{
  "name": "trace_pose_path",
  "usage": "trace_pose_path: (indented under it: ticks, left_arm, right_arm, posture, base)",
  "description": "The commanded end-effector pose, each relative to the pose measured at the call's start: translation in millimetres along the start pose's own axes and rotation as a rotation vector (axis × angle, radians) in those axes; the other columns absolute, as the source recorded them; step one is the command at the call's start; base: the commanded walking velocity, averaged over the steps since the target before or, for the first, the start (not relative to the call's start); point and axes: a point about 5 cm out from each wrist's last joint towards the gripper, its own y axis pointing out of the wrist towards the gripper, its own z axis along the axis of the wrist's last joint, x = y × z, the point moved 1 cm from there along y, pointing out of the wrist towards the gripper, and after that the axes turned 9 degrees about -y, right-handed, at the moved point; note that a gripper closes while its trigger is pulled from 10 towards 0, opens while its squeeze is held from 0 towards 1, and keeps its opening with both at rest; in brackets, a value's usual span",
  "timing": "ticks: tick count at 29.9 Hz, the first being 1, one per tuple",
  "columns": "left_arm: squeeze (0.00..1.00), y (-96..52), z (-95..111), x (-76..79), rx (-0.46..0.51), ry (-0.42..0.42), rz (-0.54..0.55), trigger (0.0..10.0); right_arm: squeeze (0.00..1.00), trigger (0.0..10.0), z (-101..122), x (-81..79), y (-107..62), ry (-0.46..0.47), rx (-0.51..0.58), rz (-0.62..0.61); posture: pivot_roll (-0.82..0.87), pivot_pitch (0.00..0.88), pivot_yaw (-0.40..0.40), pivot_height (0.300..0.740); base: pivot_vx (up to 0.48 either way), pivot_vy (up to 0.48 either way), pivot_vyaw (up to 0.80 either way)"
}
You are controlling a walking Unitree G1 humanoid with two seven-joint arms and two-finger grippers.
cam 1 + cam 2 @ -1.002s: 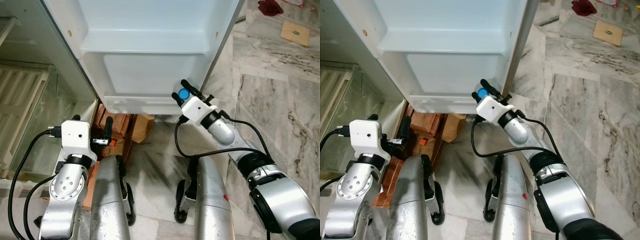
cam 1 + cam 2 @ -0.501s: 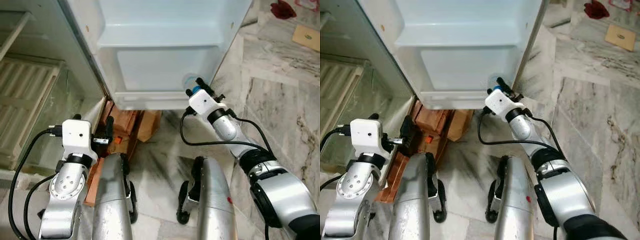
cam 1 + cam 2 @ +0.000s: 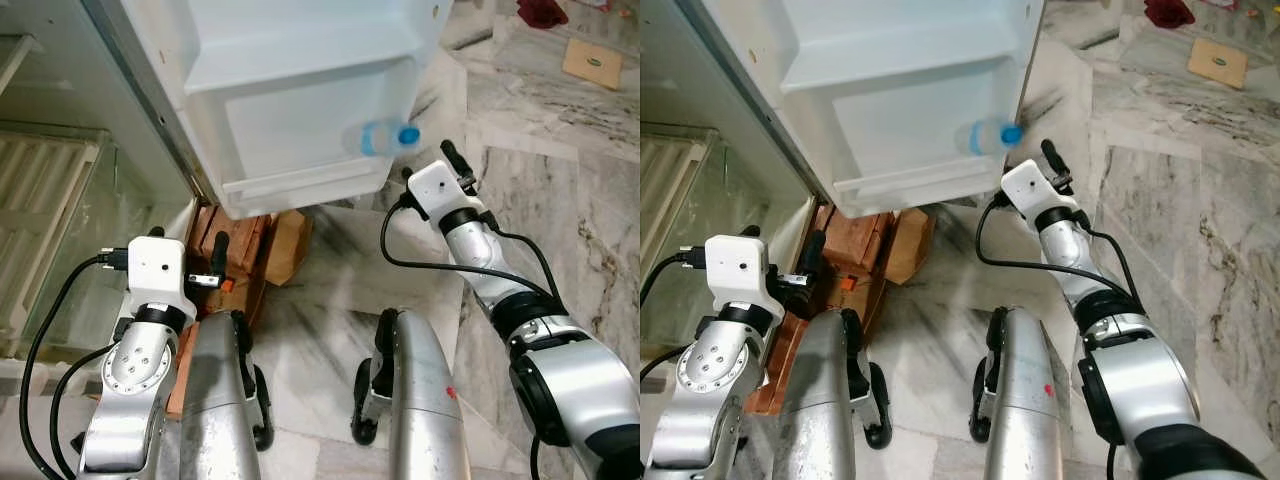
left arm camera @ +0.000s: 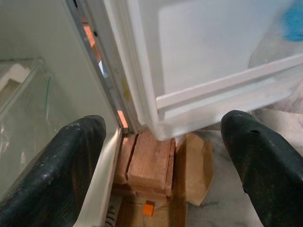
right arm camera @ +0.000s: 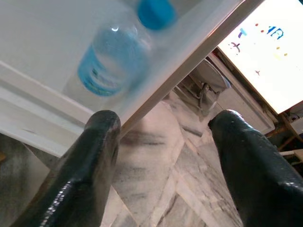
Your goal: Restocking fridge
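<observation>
Water bottle (image 3: 381,137) in door bin (image 3: 300,130): light, slippery (grip mid-body). Right claw (image 3: 452,165) at 4 o'clock, open; left claw (image 4: 161,156) open too.

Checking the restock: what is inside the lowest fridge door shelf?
Inside the door shelf is one water bottle with a blue cap, at the end nearest the right pincer. The frosted front wall blurs the rest.
</observation>
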Motion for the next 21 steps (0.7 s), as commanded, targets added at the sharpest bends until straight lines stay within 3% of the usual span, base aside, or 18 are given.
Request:
trace_pose_path:
  ticks: [1, 8, 11, 17, 21]
  left_arm:
    - [0.0, -3.0, -5.7, -2.6, -0.026, 0.013, 0.006, 10.0]
    - [0.0, -3.0, -5.9, -2.5, -0.025, 0.015, 0.009, 10.0]
    - [0.0, -0.6, -6.6, -3.1, -0.022, 0.018, 0.009, 10.0]
    - [0.0, 9.9, -8.8, 0.0, -0.005, 0.024, -0.006, 10.0]
    - [0.0, 16.7, -10.4, 3.5, 0.006, 0.021, -0.017, 10.0]
  right_arm:
    - [1.0, 10.0, -8.7, 1.6, -2.8, 0.014, -0.046, -0.014]
    - [1.0, 10.0, -8.5, 0.0, -4.4, 0.032, -0.037, -0.014]
    - [1.0, 10.0, -7.8, -4.0, -7.9, 0.087, -0.015, 0.005]
    - [1.0, 10.0, -8.0, -31.8, -23.3, 0.334, -0.018, 0.068]
    - [1.0, 10.0, -0.7, -57.3, -43.5, 0.423, 0.031, 0.141]
  posture:
    - [0.14, 0.28, 0.003, 0.556]
    - [0.14, 0.278, 0.003, 0.556]
    - [0.13, 0.26, 0.001, 0.556]
    - [0.1, 0.201, -0.006, 0.556]
    - [0.08, 0.167, -0.01, 0.556]
  base:
    - [0.0, 0.0, 0.0]
    - [0.0, 0.0, 0.0]
    - [0.0, 0.0, 0.0]
    - [0.0, 0.0, 0.0]
    - [0.0, 0.0, 0.0]
